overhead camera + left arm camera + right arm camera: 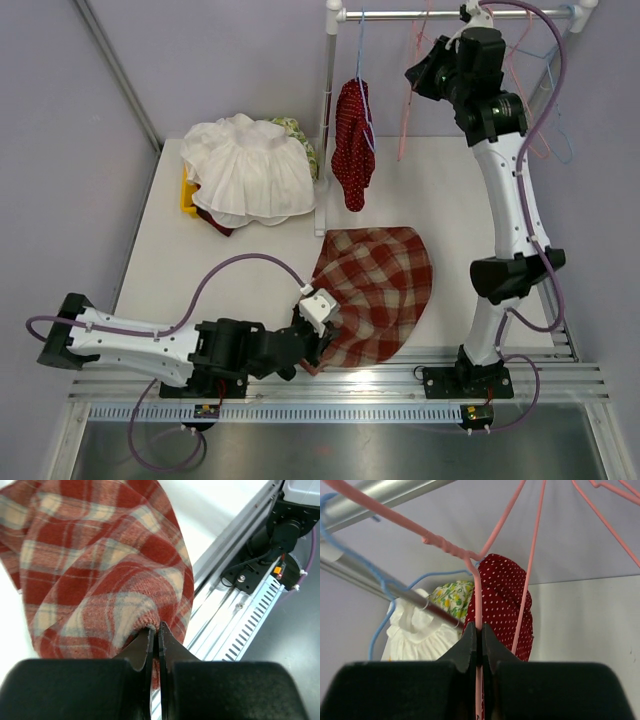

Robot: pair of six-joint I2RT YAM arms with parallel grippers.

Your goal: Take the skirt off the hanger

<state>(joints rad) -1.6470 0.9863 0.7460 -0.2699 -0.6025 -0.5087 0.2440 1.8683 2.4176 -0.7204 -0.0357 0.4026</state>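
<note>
The red plaid skirt (375,290) is partly lifted from the table, off any hanger. My left gripper (318,345) is shut on its near-left edge; the left wrist view shows the cloth (100,565) pinched between the closed jaws (155,630). My right gripper (415,75) is up by the rack rail (450,14), shut on the wire of an empty pink hanger (403,120). The right wrist view shows that wire (478,605) running between the closed jaws (478,627). A red polka-dot garment (352,145) hangs on a blue hanger.
A white ruffled garment (250,175) lies piled at the table's back left over a yellow object (186,195), with a floral cloth (300,135) behind. The rack's upright pole (328,110) stands mid-back. More pink and blue hangers (545,90) hang at the right. Aluminium rails (330,385) run along the near edge.
</note>
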